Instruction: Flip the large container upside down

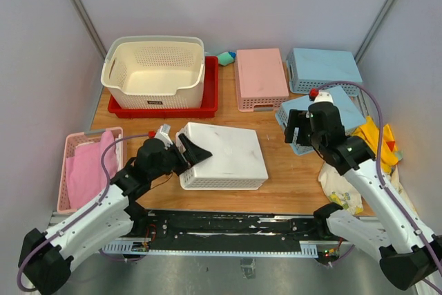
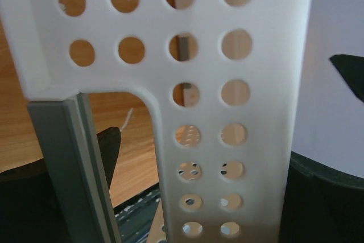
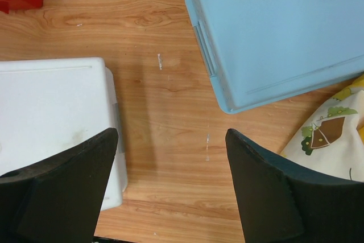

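The large container (image 1: pixel 153 74), a deep cream perforated basket, stands upright with its mouth up in a red tray (image 1: pixel 210 94) at the back left. Neither gripper touches it. A smaller white basket (image 1: pixel 224 153) lies upside down at the table's middle. My left gripper (image 1: pixel 185 148) is open at that basket's left end, with the perforated wall (image 2: pixel 227 83) between its black fingers (image 2: pixel 108 152). My right gripper (image 1: pixel 298 132) hovers open over bare wood (image 3: pixel 170 140), right of the white basket (image 3: pixel 51 106), and holds nothing.
Upside-down pink (image 1: pixel 261 77) and blue (image 1: pixel 323 67) baskets sit at the back. Another blue one (image 3: pixel 273 27) lies by my right gripper. A pink basket with pink cloth (image 1: pixel 86 167) is at the left edge, and yellow printed cloth (image 1: pixel 376 136) at the right.
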Robot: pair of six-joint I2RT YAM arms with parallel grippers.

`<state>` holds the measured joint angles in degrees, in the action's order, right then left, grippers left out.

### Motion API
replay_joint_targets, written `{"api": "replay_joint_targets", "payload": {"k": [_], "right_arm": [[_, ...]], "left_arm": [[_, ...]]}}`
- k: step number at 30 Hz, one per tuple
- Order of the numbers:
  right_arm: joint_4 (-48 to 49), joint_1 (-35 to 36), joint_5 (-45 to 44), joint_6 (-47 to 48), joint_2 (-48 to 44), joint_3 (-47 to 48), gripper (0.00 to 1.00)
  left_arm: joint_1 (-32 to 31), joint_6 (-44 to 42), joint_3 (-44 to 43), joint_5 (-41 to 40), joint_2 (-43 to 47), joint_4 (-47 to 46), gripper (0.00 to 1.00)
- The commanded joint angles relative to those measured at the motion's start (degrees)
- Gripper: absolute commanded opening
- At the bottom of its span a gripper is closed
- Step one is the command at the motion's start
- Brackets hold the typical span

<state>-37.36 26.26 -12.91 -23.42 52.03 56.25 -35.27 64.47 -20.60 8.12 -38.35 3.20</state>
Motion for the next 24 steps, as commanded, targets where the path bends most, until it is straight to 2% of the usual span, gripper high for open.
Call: {"api": "replay_joint_targets", "payload": {"k": [1,10,13,18,22,24], "right_arm": [[1.89,-0.03,2.93,-0.58,0.19,-1.03,0.79],[1.89,-0.07,3.07,-0.14,0.72,-1.02,0.79],[1.94,-0.07,3.06,0.02,1.39,-0.57,0.79],[1.86,-0.08,3.07,0.11,2.65,0.88,0.79],[1.88,-0.14,2.19,0.6,2.81,1.73,0.79],[1.76,-0.07,1.53,0.73,2.6,1.98,0.79]], "left_arm": [[0.37,-13.51,-5.07,-3.4,-5.62,14.13,0.99],[0.37,-22.77,-9.95,-4.67,-11.99,16.45,0.99],[0.25,-25.2,-11.72,-2.26,-14.8,15.75,0.99],[-3.86,-24.96,-14.19,2.15,-17.15,9.64,0.99],[-4.99,-24.16,-14.36,9.34,-14.85,1.03,0.99],[-4.95,-24.23,-15.43,10.59,-13.35,1.07,0.99]]}}
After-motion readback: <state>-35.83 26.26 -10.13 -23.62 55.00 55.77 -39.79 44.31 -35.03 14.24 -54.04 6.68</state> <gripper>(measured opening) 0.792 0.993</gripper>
